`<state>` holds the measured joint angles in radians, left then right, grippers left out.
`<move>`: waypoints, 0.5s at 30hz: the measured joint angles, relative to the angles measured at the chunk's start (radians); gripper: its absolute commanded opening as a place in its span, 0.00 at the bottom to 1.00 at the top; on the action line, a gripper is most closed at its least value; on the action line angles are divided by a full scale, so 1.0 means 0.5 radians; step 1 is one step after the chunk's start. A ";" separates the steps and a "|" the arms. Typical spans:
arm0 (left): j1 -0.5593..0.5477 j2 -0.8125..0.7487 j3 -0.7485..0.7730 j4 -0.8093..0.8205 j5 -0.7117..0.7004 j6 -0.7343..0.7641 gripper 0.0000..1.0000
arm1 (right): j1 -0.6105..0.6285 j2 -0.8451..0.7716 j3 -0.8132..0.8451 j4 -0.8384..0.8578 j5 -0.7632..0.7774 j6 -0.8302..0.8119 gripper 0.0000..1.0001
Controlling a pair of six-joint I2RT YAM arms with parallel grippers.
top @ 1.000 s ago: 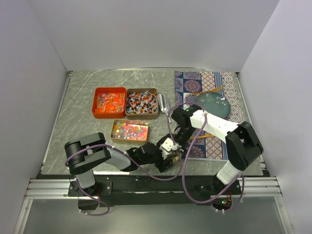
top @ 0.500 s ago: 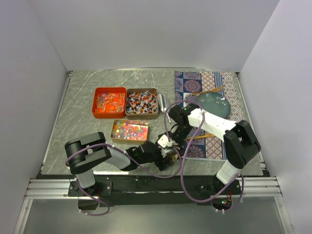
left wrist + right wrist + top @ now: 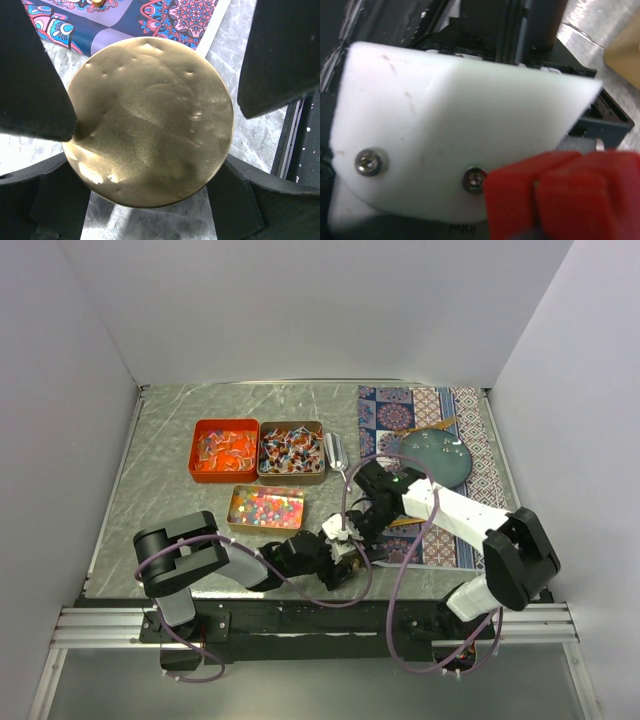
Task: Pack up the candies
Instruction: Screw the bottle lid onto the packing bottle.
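Observation:
The candies fill three boxes at the back left: orange wrapped pieces in a red box (image 3: 225,450), mixed wrapped pieces in a brown box (image 3: 291,452), and multicoloured beads in a gold tin (image 3: 265,507). My left gripper (image 3: 350,552) lies low near the front edge. In the left wrist view its black fingers (image 3: 35,90) stand at both edges of a round, dented gold disc (image 3: 150,120). My right gripper (image 3: 358,528) hovers just over the left wrist. Its red fingertips (image 3: 560,195) are pressed together and empty, right against the left arm's white camera mount (image 3: 430,115).
A patterned mat (image 3: 400,410) lies at the right with a teal plate (image 3: 437,455) on it. A silver scoop (image 3: 335,450) lies beside the brown box. White walls close in on three sides. Purple cables loop over both arms.
My right arm has swung its elbow to the right, turning its gripper over the left wrist. The left arm has barely moved.

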<state>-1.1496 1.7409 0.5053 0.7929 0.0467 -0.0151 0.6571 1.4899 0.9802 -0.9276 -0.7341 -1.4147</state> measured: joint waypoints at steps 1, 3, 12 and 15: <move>0.000 0.001 0.000 0.001 -0.001 0.002 0.01 | 0.002 -0.034 -0.035 0.050 0.002 0.053 0.87; 0.000 0.001 0.000 0.001 -0.001 0.002 0.01 | 0.005 -0.089 -0.092 0.142 0.016 0.167 0.87; -0.001 0.006 0.000 0.007 -0.001 0.010 0.01 | 0.022 -0.264 -0.252 0.360 0.063 0.539 1.00; -0.002 0.008 0.002 0.006 -0.004 0.008 0.01 | 0.038 -0.394 -0.367 0.421 0.087 0.600 1.00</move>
<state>-1.1507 1.7447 0.5064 0.7959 0.0448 -0.0109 0.6762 1.2926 0.7967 -0.7170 -0.6907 -1.1145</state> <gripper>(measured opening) 0.826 0.994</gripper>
